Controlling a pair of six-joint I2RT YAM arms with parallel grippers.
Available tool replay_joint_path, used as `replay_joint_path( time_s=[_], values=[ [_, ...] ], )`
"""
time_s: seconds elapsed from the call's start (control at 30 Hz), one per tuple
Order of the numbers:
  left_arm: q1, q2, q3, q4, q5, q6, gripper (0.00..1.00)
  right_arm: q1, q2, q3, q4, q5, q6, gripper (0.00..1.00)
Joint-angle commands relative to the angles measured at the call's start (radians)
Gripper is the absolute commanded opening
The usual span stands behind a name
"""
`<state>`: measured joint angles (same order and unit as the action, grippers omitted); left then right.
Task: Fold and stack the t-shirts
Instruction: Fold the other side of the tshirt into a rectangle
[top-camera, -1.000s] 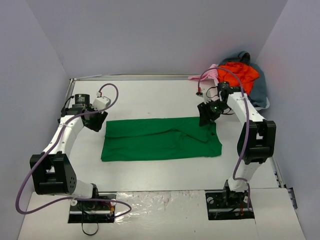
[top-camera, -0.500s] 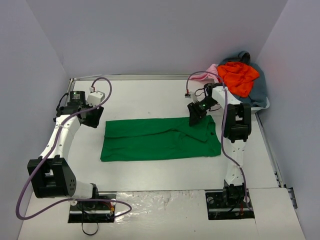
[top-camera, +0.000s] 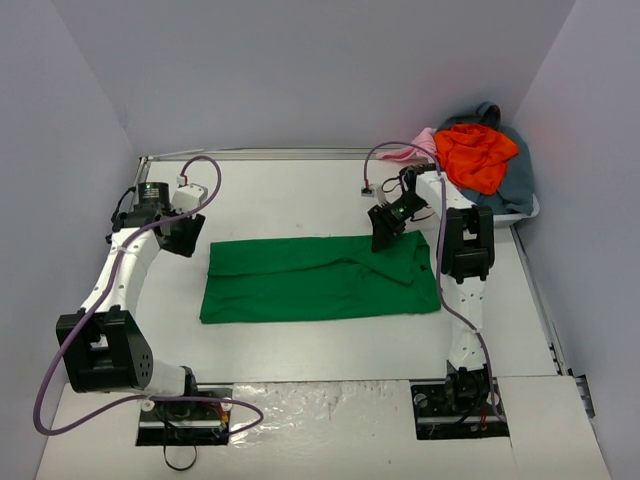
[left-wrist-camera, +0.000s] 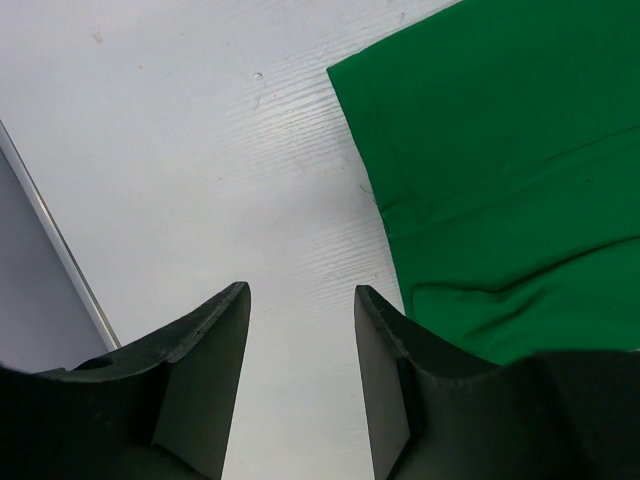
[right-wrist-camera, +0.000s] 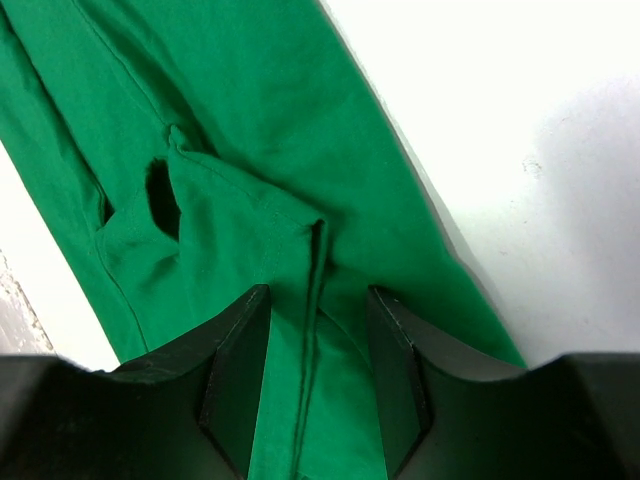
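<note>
A bright green t-shirt (top-camera: 320, 277) lies folded lengthwise in a long band across the middle of the table. My left gripper (top-camera: 186, 236) is open and empty, over bare table just beyond the shirt's far left corner (left-wrist-camera: 345, 75). My right gripper (top-camera: 383, 232) is open and empty, low over the shirt's far right part, its jaws either side of a seam ridge (right-wrist-camera: 312, 300) beside a folded sleeve (right-wrist-camera: 200, 215). An orange-red shirt (top-camera: 476, 152), a pale pink one (top-camera: 415, 148) and a grey-blue one (top-camera: 515, 180) lie heaped at the back right.
The heap sits in a white tub (top-camera: 528, 212) in the back right corner. Grey walls close in the table on three sides, with a metal rail (top-camera: 260, 153) along the far edge. Purple cables loop from both arms.
My right arm has swung left and folded up, bringing its gripper from the shirt's right end in over the far edge. My left gripper has drawn slightly left and back.
</note>
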<state>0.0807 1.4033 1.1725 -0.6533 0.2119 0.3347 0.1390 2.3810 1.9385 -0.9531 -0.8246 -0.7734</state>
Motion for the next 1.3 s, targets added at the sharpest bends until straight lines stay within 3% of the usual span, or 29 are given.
replay_joint_path(
  time_s=[0.0,0.33,0.67,0.83,0.97,1.13,1.27],
  values=[
    [0.008,-0.007,0.036,-0.006,0.007,-0.005,0.45,0.011,0.0,0.008,-0.088,-0.015,-0.029,0.39],
    [0.01,-0.015,0.023,0.003,0.023,-0.01,0.45,0.017,-0.011,0.033,-0.082,-0.002,-0.007,0.39],
    [0.014,-0.021,0.009,0.009,0.04,-0.013,0.45,0.019,-0.026,0.066,-0.078,0.005,0.017,0.33],
    [0.014,-0.017,0.007,0.006,0.049,-0.011,0.45,0.02,-0.039,0.057,-0.081,0.012,0.017,0.14],
    [0.014,-0.015,0.003,0.004,0.05,-0.01,0.45,0.022,-0.042,0.045,-0.079,0.019,0.013,0.12],
    [0.014,-0.01,0.006,0.001,0.055,-0.008,0.45,0.024,-0.042,0.048,-0.081,0.016,0.016,0.0],
    [0.014,-0.013,0.007,0.0,0.058,-0.008,0.45,0.03,-0.063,0.036,-0.078,0.015,0.017,0.0]
  ],
)
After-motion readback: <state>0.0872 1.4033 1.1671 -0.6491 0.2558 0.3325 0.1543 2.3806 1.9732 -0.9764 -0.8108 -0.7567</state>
